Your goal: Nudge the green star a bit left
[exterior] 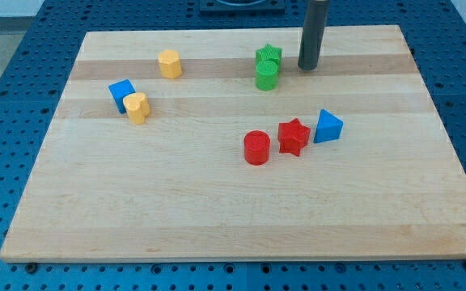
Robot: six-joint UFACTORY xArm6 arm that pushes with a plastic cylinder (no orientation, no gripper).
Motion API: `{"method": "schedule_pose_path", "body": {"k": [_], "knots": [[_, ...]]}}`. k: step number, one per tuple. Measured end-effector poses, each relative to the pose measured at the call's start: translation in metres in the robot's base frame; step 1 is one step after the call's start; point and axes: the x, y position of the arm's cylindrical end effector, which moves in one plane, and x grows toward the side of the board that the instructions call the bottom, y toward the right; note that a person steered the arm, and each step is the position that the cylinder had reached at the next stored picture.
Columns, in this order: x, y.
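The green star (pixel 269 55) lies near the view's top, just right of centre, on the wooden board (pixel 217 202). A green cylinder (pixel 266 75) stands right below it, touching it. My tip (pixel 308 67) is at the end of the dark rod, a short way to the right of the green star and apart from it.
A yellow hexagon block (pixel 169 63) lies at the top left. A blue cube (pixel 121 94) and a yellow heart-like block (pixel 137 107) touch at the left. A red cylinder (pixel 256 148), a red star (pixel 294 137) and a blue triangle block (pixel 327 126) stand in a row at centre right.
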Motion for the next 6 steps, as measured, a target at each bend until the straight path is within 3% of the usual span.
{"method": "schedule_pose_path", "body": {"k": [6], "knots": [[0.000,-0.034]]}}
